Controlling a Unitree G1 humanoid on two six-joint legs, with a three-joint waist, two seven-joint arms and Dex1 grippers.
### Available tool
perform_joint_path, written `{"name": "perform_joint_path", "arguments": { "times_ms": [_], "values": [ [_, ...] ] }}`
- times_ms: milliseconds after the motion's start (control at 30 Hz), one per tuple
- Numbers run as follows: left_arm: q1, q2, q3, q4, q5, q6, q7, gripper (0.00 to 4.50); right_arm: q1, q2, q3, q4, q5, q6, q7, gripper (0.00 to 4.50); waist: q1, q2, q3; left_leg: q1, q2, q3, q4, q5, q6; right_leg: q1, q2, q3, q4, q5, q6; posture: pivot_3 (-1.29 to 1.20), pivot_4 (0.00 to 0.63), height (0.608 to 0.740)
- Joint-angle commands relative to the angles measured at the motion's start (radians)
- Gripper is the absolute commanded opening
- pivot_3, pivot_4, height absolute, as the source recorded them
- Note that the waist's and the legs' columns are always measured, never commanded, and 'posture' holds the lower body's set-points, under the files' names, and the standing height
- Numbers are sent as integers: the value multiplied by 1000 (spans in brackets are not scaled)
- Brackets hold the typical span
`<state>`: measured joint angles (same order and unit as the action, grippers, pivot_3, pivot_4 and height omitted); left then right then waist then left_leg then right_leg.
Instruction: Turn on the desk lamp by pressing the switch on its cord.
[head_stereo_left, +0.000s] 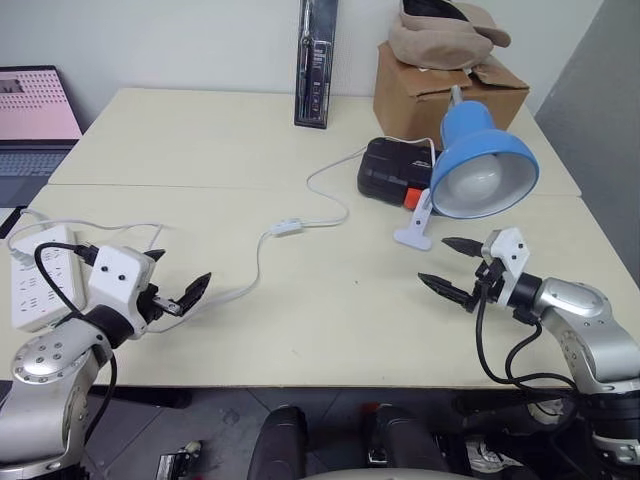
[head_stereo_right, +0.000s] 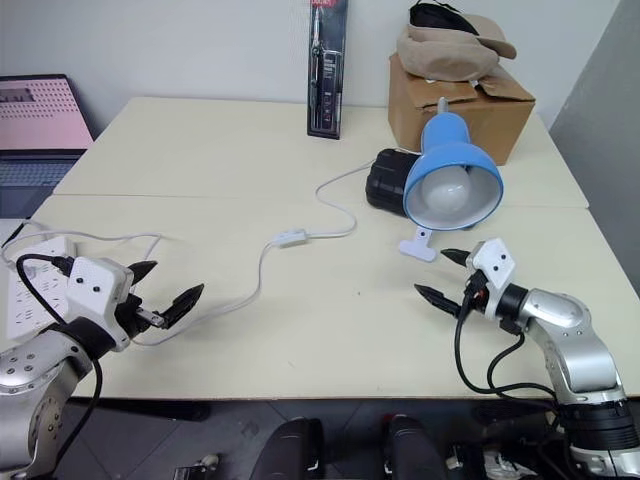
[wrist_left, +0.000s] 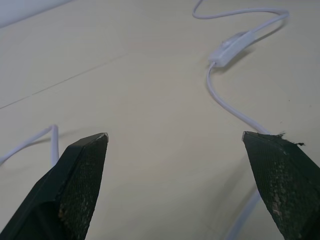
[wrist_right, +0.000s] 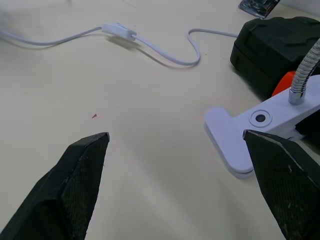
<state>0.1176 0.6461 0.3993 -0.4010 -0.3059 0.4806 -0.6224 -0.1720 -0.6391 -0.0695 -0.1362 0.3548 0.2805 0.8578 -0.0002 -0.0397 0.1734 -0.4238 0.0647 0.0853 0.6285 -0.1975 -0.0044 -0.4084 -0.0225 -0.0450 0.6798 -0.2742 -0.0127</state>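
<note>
The desk lamp (head_stereo_left: 484, 160) has a glossy blue shade, a round white bulb and a white clip base (head_stereo_left: 415, 230); it stands right of the table's middle, and the bulb is not lit. Its thin white cord (head_stereo_left: 330, 195) curves left across the table. The small white switch (head_stereo_left: 287, 227) lies on the cord near the middle, also seen as the switch (wrist_left: 230, 47) and the switch (wrist_right: 118, 30). My left gripper (head_stereo_left: 175, 283) hovers open at the near left, well short of the switch. My right gripper (head_stereo_left: 450, 265) is open just in front of the clip base.
A white power strip (head_stereo_left: 38, 275) lies at the left edge beside my left arm. A black box with a red tab (head_stereo_left: 395, 170) sits behind the lamp. A cardboard box (head_stereo_left: 445, 90) and a tall black package (head_stereo_left: 316, 62) stand at the back.
</note>
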Motion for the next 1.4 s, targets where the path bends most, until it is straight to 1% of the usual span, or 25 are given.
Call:
{"name": "perform_joint_path", "arguments": {
  "times_ms": [33, 133, 200, 300, 333, 400, 500, 633, 667, 700, 833, 900, 967, 1067, 1167, 1300, 1400],
  "values": [
    [-28, 13, -28, -39, -5, -17, -6, 4481, -7, -30, -49, 13, 0, -47, 21, 4500, 0, 0, 0, 0, 0, 0, 0, 0, 0, 0, 0, 0, 0, 0, 0, 0, 150, 740],
    [-41, 20, -56, -49, 33, -21, 24, 4481, 3, -44, -63, 22, 4, -49, 31, 4500, 1, 0, 0, 0, 0, 0, 0, 0, 0, 0, 0, 0, 0, 0, 0, 0, 150, 740],
    [-36, 38, -53, -39, 13, -29, -21, 4481, 20, -44, -59, 14, 2, -48, 31, 4500, 1, 0, 0, 1, 0, 0, 0, 0, 0, 1, 0, 0, 0, 0, 0, 0, 150, 740],
    [11, 66, -41, -41, 7, -92, -91, 4481, 60, -33, -64, -30, 17, -27, 9, 4500, 0, 0, 0, 1, 0, 0, 0, 0, 0, 1, 0, 0, 0, 0, -1, 0, 150, 740],
    [19, 64, -26, -44, -16, -109, -113, 4481, 71, -23, -66, -51, 28, -13, -4, 4500, -2, 0, 0, 2, 0, 0, -1, 0, 0, 1, 0, 0, 0, -1, -1, 0, 150, 740],
    [12, 56, 2, -20, -42, -125, -116, 4481, 73, -1, -62, -64, 38, -2, -24, 4500, -2, 0, 0, 2, 0, 1, -2, 0, 0, 1, 0, 1, 0, -1, -1, 0, 150, 740],
    [5, 42, 65, 62, -44, -174, -93, 4481, 95, 42, -28, -148, 33, 28, -76, 4500, -1, 1, 0, 3, 1, 0, -1, 0, 0, 1, 0, 0, 1, -1, -1, 0, 150, 740],
    [-41, 47, 54, 131, -18, -215, -77, 4481, 74, 57, 5, -207, 18, 47, -97, 4500, 0, 1, 0, 5, 1, 0, -1, 0, 0, 3, 0, 0, 1, -1, -1, 0, 150, 740],
    [-39, 52, 68, 157, -19, -235, -85, 4481, 80, 65, 21, -232, 11, 52, -111, 4500, 0, 1, 0, 5, 1, 0, -1, 0, 0, 3, 0, 0, 1, -1, -2, 0, 150, 740],
    [-50, 48, 77, 174, -35, -225, -82, 4481, 78, 71, 37, -242, -2, 52, -122, 4500, 0, 1, 0, 5, 0, 0, -1, 0, 0, 3, 0, 0, 0, -1, -2, 0, 150, 740],
    [-87, 56, 48, 192, -53, -203, -94, 4481, 65, 91, 46, -259, -13, 98, -184, 4500, 2, 1, 0, 4, 0, 1, -1, 0, 0, 3, 0, 1, 0, -1, -1, 0, 150, 740],
    [-131, 71, 22, 230, -63, -197, -128, 4481, 76, 93, 58, -297, -9, 142, -203, 4500, 2, 1, 0, 4, 0, 1, -1, 0, 0, 3, 0, 1, 0, -1, -1, 0, 150, 740],
    [-150, 71, -1, 230, -69, -186, -138, 4481, 92, 83, 50, -313, -2, 156, -196, 4500, 3, 1, 0, 4, 0, 0, -2, 0, 0, 2, 0, 0, 0, -1, -2, 0, 150, 740],
    [-238, 76, -69, 311, -57, -193, -189, 4481, 89, 89, 60, -323, -11, 182, -211, 4500, 4, 1, 0, 4, 0, 1, -2, 0, 0, 3, 0, 0, 0, -1, -2, 0, 150, 740],
    [-385, 77, -135, 448, -45, -201, -239, 4481, 79, 89, 67, -373, 14, 253, -226, 4500, 4, 0, 0, 4, 0, 0, -1, 0, 0, 3, 0, 0, 1, 0, -1, 0, 150, 740],
    [-508, 70, -207, 575, -46, -174, -309, 4481, 69, 79, 74, -431, 25, 330, -245, 4500, 3, 0, 0, 4, 0, 0, -1, 0, 0, 3, 0, 0, 0, 0, 0, 0, 150, 740],
    [-645, 44, -259, 749, -40, -158, -373, 4481, 53, 80, 75, -506, 45, 433, -291, 4500, 0, 0, 0, 4, 0, 2, -1, 0, 0, 2, 1, 2, 0, 0, 0, 0, 150, 740]
  ]
}}
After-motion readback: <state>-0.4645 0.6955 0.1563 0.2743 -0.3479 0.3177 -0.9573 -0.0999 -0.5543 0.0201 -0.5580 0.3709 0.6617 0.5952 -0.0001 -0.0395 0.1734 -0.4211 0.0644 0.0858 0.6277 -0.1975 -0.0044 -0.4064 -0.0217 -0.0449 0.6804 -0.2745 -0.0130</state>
